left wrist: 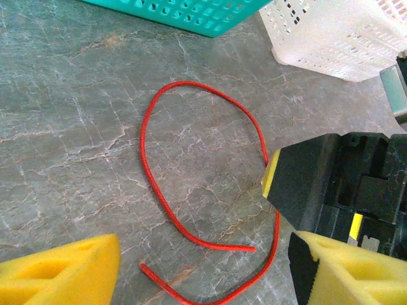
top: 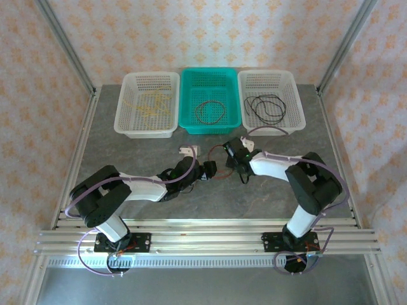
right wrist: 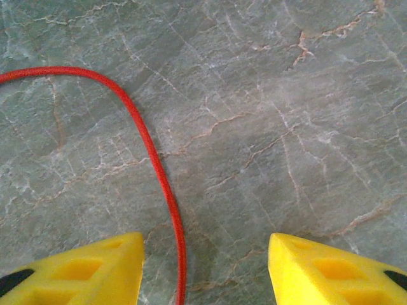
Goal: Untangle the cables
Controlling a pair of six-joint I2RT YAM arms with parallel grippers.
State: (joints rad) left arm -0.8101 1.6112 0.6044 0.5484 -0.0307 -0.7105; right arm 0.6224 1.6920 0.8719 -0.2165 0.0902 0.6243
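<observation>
mostly done, by the look of it: yellow cables (top: 149,105) lie in the white basket (top: 121,124) at eleven o'clock, a dark loop (top: 198,113) in the teal basket (top: 210,129) at twelve, black cables (top: 267,105) in the other white basket (top: 267,72) at one. one red cable (left wrist: 142,146) is left, loose on the table (left wrist: 76,127) at centre. left gripper (left wrist: 203,270) and right gripper (right wrist: 206,257) both gape wide, holding nothing. they hang close together over the cable, so crowding is the likely snag.

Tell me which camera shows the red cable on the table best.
Left wrist. The cable lies there as an almost whole loop, with both loose ends visible. The right wrist view catches one curved stretch running to the bottom edge. In the top view it is a faint thin line mid-picture.
</observation>
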